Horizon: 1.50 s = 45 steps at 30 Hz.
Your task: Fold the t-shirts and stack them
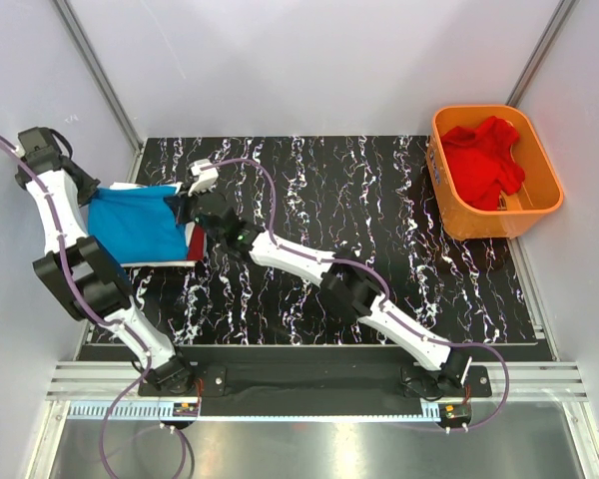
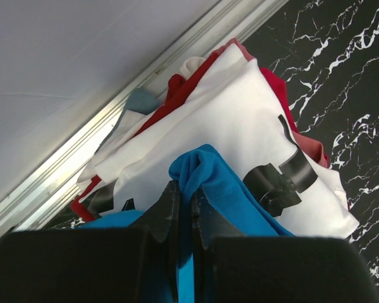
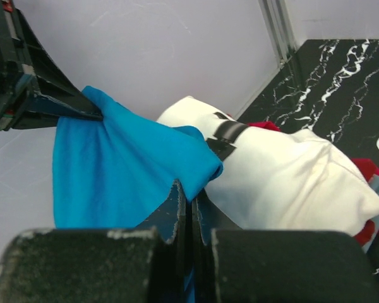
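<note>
The bright blue t-shirt (image 1: 132, 226) is stretched over a pile at the table's far left, above the white t-shirt with black marks (image 2: 227, 120) and the dark red t-shirt (image 2: 177, 91). My left gripper (image 1: 92, 193) is shut on a bunched blue edge (image 2: 205, 170) at the wall side. My right gripper (image 1: 185, 212) is shut on the blue shirt's other edge (image 3: 196, 164). In the right wrist view the white shirt (image 3: 290, 183) lies just beyond, and the left gripper's fingers (image 3: 63, 104) pinch the far corner. The brighter red t-shirt (image 1: 484, 160) lies crumpled in the basket.
The orange plastic basket (image 1: 551, 175) stands at the back right corner. The black marbled table top (image 1: 359, 220) spreads between the pile and the basket. A metal rail and the grey wall (image 2: 82, 76) run close along the left side of the pile.
</note>
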Motion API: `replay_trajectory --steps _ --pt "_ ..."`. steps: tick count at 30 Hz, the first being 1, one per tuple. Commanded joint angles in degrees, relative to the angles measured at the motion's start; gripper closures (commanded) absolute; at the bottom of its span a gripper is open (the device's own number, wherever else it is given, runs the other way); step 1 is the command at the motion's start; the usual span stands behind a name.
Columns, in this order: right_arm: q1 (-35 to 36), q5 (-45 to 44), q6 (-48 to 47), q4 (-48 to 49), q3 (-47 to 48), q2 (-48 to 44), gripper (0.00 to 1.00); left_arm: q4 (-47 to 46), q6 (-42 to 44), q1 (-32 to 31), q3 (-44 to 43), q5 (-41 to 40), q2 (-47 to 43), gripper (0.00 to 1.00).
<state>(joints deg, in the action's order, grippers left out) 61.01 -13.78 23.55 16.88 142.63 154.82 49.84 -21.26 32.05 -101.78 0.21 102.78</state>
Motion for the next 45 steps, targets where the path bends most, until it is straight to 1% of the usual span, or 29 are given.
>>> replay_trajectory --steps 1,6,10,11,12,13,14,15,16,18,19,21,23,26,28,30,31,32,33,34,35,36,37,38,40,42,43,44,45 --pt "-1.9 0.1 1.8 2.5 3.9 1.4 1.0 -3.2 -0.4 0.2 -4.6 1.2 2.1 1.0" --pt "-3.2 0.2 3.2 3.7 5.6 3.6 1.0 -2.9 -0.5 -0.6 -9.7 1.1 6.8 0.99" --pt "-4.4 1.4 3.9 5.2 8.2 5.5 0.99 -1.3 -0.3 -1.1 -15.4 0.4 11.6 0.92" --pt "-4.9 1.3 3.7 5.2 9.1 6.9 0.97 -1.1 -0.2 -1.0 -16.2 0.5 12.4 0.87" --pt "-5.3 1.2 3.6 5.3 10.1 7.6 0.91 -0.9 -0.2 -1.1 -17.7 0.8 14.3 0.77" --pt "-5.6 1.3 3.9 5.4 11.9 8.2 0.9 -0.6 -0.3 -1.2 -18.4 0.8 15.0 0.7" --pt "-5.9 1.2 4.0 5.6 12.5 9.3 0.88 -1.1 -0.3 -1.3 -18.6 0.9 15.5 0.59" --pt "-6.3 1.1 4.6 6.0 12.8 9.7 0.75 -1.4 -0.4 -1.6 -18.7 1.4 16.2 0.4" --pt "-6.6 1.0 4.6 6.3 12.9 9.9 0.69 -1.7 -0.4 -1.6 -18.8 1.3 16.4 0.31" --pt "-6.8 0.7 4.6 6.4 12.4 9.6 0.53 -2.0 -0.3 -2.0 -18.7 1.7 16.5 0.28" --pt "-7.0 0.8 4.3 6.5 12.1 9.3 0.38 -1.9 -0.4 -2.2 -18.6 1.6 16.0 0.26" --pt "-7.0 0.9 3.7 6.2 10.0 7.5 0.36 -2.4 -0.3 -2.6 -17.7 0.9 14.6 0.22" --pt "-6.9 0.9 3.5 7.8 5.3 4.2 0.33 -3.1 0.3 -3.7 -15.7 0.1 11.3 0.18" --pt "-6.9 0.8 3.1 8.9 -1.3 -1.0 0.27 -3.2 0.8 -5.2 -13.2 -2.2 5.9 0.16" --pt "-6.9 1.0 2.0 8.8 -6.9 -4.2 0.27 -3.0 1.0 -6.9 -11.7 -3.1 3.1 0.15" --pt "-7.0 0.9 1.1 9.0 -11.8 -10.1 0.28 -2.8 1.0 -8.1 -8.6 -3.4 -1.4 0.12" --pt "-7.0 0.5 0.5 10.2 -18.3 -12.6 0.28 -2.9 1.1 -9.4 -7.4 -3.2 -3.2 0.11" --pt "-7.0 0.0 -0.2 10.9 -22.0 -17.9 0.28 -3.2 1.0 -10.2 -6.1 -3.2 -4.9 0.09" --pt "-7.0 -0.6 -0.6 11.9 -26.0 -20.9 0.28 -3.5 1.0 -11.2 -2.8 -3.4 -8.3 0.08" --pt "-7.0 -1.2 -1.1 14.6 -34.6 -24.0 0.28 -3.8 1.0 -13.7 -1.2 -3.6 -10.0 0.08" --pt "-7.3 -1.7 -1.7 15.6 -38.7 -29.8 0.28 -4.8 1.0 -15.1 0.8 -3.9 -11.6 0.08" --pt "-7.6 -2.8 -1.8 15.5 -42.2 -32.5 0.28 -4.9 0.9 -18.0 3.4 -5.3 -14.5 0.07" --pt "-7.8 -3.2 -2.1 14.0 -48.3 -37.9 0.28 -5.0 0.0 -19.5 5.0 -5.5 -15.8 0.07" --pt "-8.0 -3.4 -2.9 13.1 -51.3 -40.5 0.29 -5.5 -0.4 -21.0 6.7 -5.1 -17.3 0.07" --pt "-9.0 -4.7 -3.2 9.1 -59.4 -47.6 0.29 -6.8 -1.4 -26.2 11.9 -5.3 -21.4 0.07" --pt "-9.9 -4.7 -3.3 6.0 -64.5 -52.5 0.29 -10.1 -3.2 -29.7 16.5 -4.8 -24.0 0.07" --pt "-10.9 -4.8 -3.4 2.7 -69.3 -57.2 0.29 -11.4 -4.0 -31.8 20.8 -4.4 -26.9 0.07" --pt "-11.3 -6.2 -3.7 1.2 -71.8 -59.6 0.28 -15.1 -5.1 -35.6 23.6 -3.2 -28.2 0.06" --pt "-11.4 -6.9 -3.8 -0.1 -74.2 -62.0 0.27 -16.9 -5.6 -37.4 26.0 -3.1 -29.7 0.04"
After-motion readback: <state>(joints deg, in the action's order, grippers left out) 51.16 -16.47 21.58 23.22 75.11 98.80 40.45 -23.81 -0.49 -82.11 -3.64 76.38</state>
